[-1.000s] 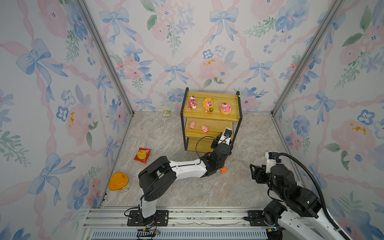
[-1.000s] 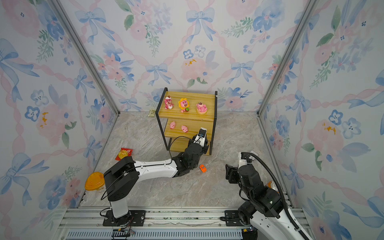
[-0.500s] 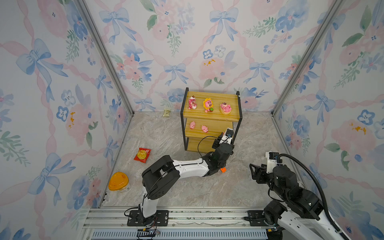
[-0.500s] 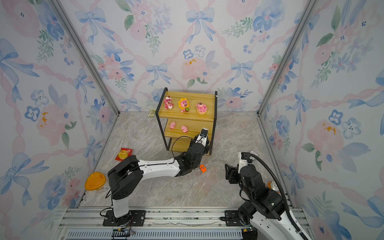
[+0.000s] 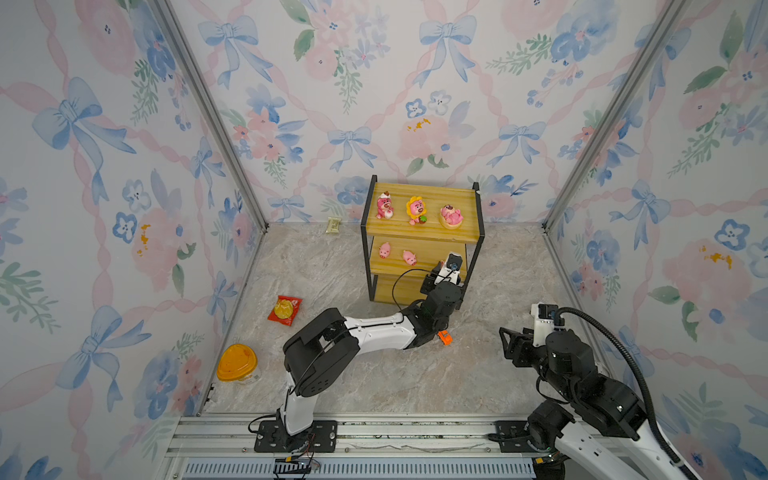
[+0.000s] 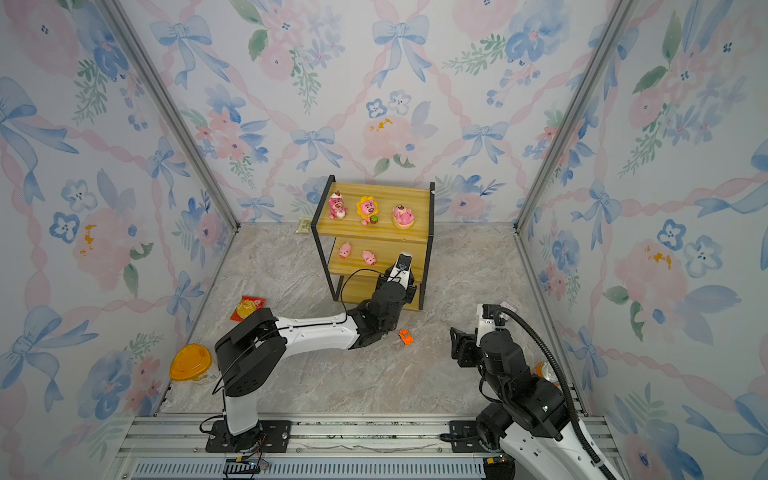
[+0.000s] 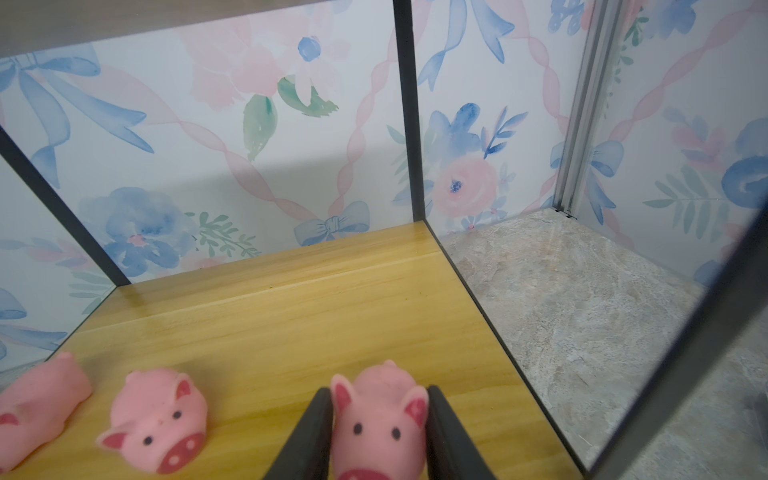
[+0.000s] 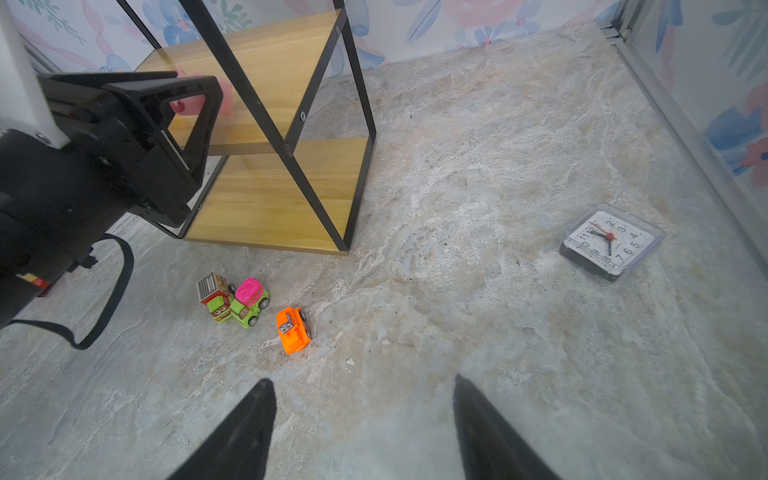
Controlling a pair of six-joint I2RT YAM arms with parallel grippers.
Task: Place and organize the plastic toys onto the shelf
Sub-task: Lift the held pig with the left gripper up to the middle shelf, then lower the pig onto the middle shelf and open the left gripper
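The left arm stretches low over the floor, its wrist raised to the right end of the shelf's middle tier. The left gripper pinches a pig by its sides, beside two other pigs. The right arm sits folded near its base. The right gripper gapes wide and empty. Three cars lie on the floor.

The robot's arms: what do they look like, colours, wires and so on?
Both arms are white tubes joined by chunky black joints, the left arm and the right arm alike. A thin black cable loops by the left wrist; a thick ribbed black hose arches over the right one. Each ends in two black, wedge-shaped fingers.
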